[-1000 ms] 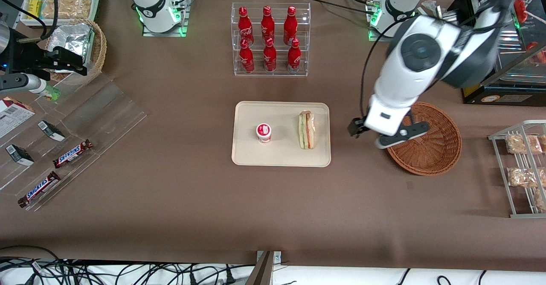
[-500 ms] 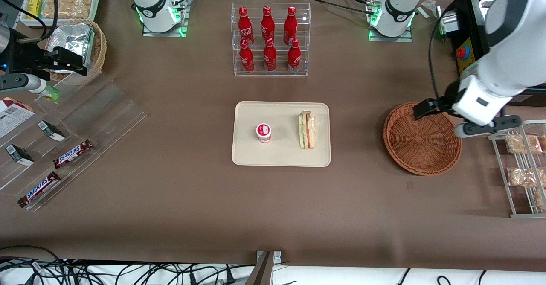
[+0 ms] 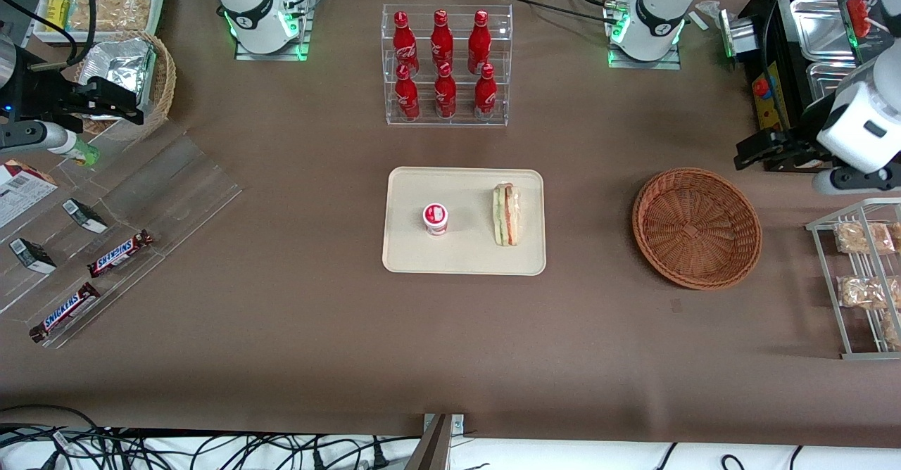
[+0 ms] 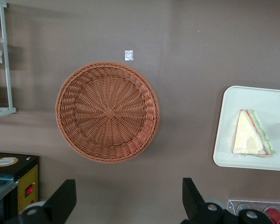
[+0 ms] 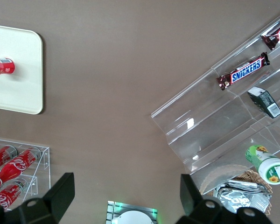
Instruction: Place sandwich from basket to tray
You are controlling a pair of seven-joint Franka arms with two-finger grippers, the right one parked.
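The clear-wrapped sandwich lies on the cream tray, beside a small red-and-white cup. The reddish-brown woven basket stands with nothing in it, toward the working arm's end of the table from the tray. My left gripper hangs high above the table, off the basket's rim toward the working arm's end and farther from the front camera. In the left wrist view the gripper is open with only bare table between its fingers, and the basket, the tray and the sandwich all show.
A clear rack of red bottles stands farther from the front camera than the tray. A wire rack of bagged snacks and a black machine with metal pans flank the gripper. Candy-bar shelves lie toward the parked arm's end.
The gripper has swung from over the basket's tray-side rim, across the basket, out toward the working arm's end and away from the front camera. The sandwich stayed on the tray.
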